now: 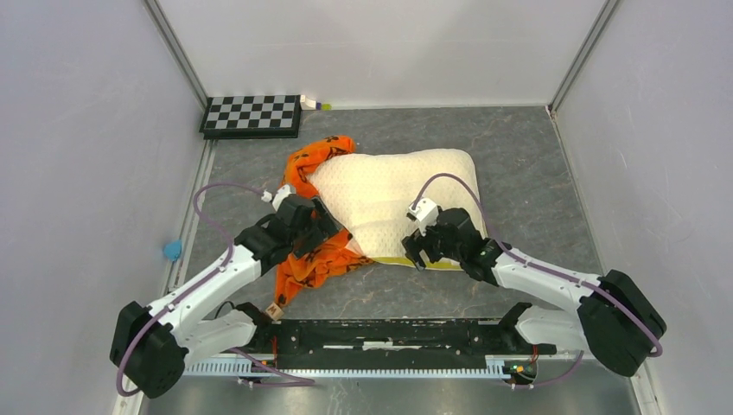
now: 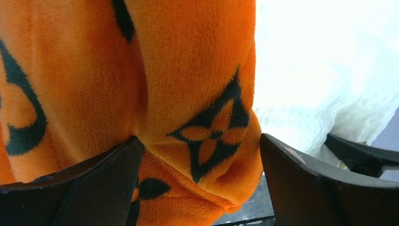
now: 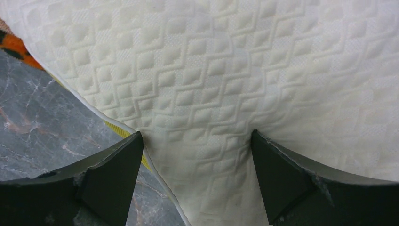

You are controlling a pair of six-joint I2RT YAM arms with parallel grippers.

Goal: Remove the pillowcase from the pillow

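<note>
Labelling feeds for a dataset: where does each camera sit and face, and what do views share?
Top external: above and behind the bases, looking down on the grey table; both arms show.
Left wrist: on left arm, facing the bright orange plush pillowcase; its fingers show.
Right wrist: on right arm, facing the cream-white quilted pillow; its fingers show.
Shared: pillow and pillowcase.

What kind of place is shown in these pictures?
Probably a laboratory robot test cell: plain white walls enclose the grey table, a checkerboard board lies at its far left corner, and two arms are mounted at the near edge.
</note>
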